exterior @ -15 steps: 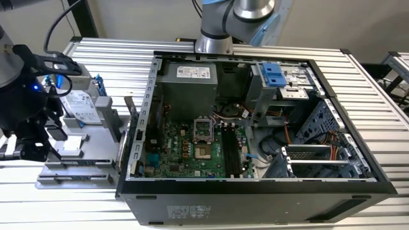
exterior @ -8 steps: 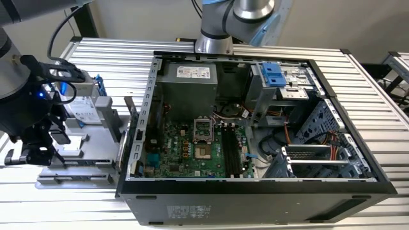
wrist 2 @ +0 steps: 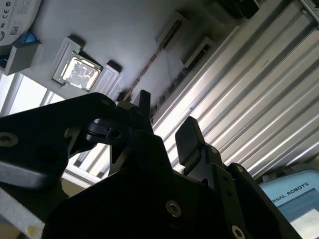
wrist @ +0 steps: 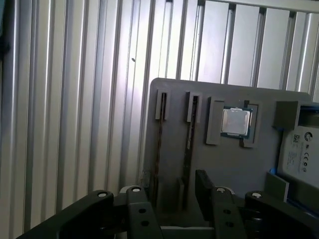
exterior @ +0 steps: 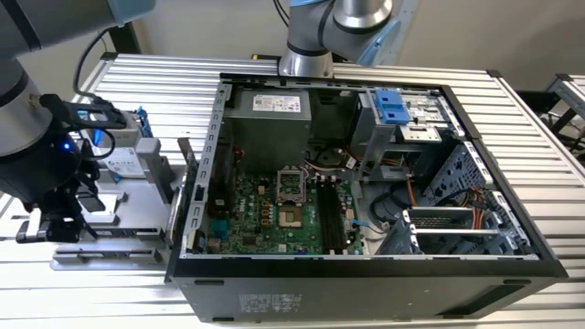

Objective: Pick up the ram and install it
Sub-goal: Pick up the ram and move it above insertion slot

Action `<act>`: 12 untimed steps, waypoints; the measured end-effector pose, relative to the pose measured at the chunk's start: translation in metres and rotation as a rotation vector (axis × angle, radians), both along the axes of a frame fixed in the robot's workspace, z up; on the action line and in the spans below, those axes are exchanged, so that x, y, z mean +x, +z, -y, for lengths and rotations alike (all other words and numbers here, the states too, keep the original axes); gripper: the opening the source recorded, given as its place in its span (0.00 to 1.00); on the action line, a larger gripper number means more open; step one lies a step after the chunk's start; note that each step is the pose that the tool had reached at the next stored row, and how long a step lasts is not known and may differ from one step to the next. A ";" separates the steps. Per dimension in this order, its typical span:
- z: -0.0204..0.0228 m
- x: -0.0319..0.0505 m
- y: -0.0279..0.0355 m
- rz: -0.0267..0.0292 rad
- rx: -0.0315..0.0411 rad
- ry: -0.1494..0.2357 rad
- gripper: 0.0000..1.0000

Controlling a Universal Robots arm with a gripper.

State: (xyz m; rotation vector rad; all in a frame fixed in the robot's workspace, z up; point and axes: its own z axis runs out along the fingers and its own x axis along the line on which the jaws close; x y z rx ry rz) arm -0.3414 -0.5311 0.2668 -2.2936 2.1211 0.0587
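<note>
The ribbed metal surface point(exterior: 530, 123) fills the exterior view, and on it, at the middle of that frame, stands the open computer case point(exterior: 366, 271) with its green motherboard point(exterior: 265, 205) lying flat inside. At the exterior view's left the grey robot arm point(exterior: 23, 123) reaches down over a grey parts tray point(exterior: 137, 181) that sits on the surface just beside the case's side wall. On the tray lies a white-labelled hard drive point(exterior: 119, 161) in a blue bracket. The end effector point(exterior: 59, 223) hangs low over the near end of the tray, toward the lower left of the exterior frame. In both wrist views its two black fingers point(wrist: 204, 191) stand apart with a clear gap between them and hold nothing. The ram point(wrist: 188, 149) stands on edge in a narrow slot of the tray, under the spread fingers and apart from them. A second stick point(wrist: 159, 149) stands in the neighbouring slot, parallel and close. A square silver processor chip point(wrist: 236, 122) rests in a recess between the ram and the hard drive.
</note>
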 end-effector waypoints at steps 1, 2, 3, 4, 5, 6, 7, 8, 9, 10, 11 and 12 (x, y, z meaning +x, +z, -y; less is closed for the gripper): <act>0.0000 0.0000 -0.0020 0.0001 0.0001 -0.001 1.00; 0.0000 0.0000 -0.0037 0.0001 0.0001 -0.002 1.00; 0.0000 0.0000 -0.0056 0.0001 0.0001 -0.004 1.00; 0.0000 0.0000 -0.0074 0.0001 0.0001 -0.007 1.00; 0.0000 0.0000 -0.0092 0.0000 0.0001 -0.011 1.00; 0.0000 0.0000 -0.0110 0.0001 0.0001 -0.015 1.00; 0.0000 0.0000 -0.0128 0.0000 0.0001 -0.018 1.00; 0.0000 0.0000 -0.0145 0.0000 0.0001 -0.019 1.00; 0.0000 0.0000 -0.0164 0.0001 0.0001 -0.019 1.00; 0.0000 0.0000 -0.0183 0.0000 0.0000 -0.020 1.00; 0.0000 0.0000 -0.0201 0.0001 0.0001 -0.020 1.00; 0.0000 0.0000 -0.0220 0.0002 0.0001 -0.021 1.00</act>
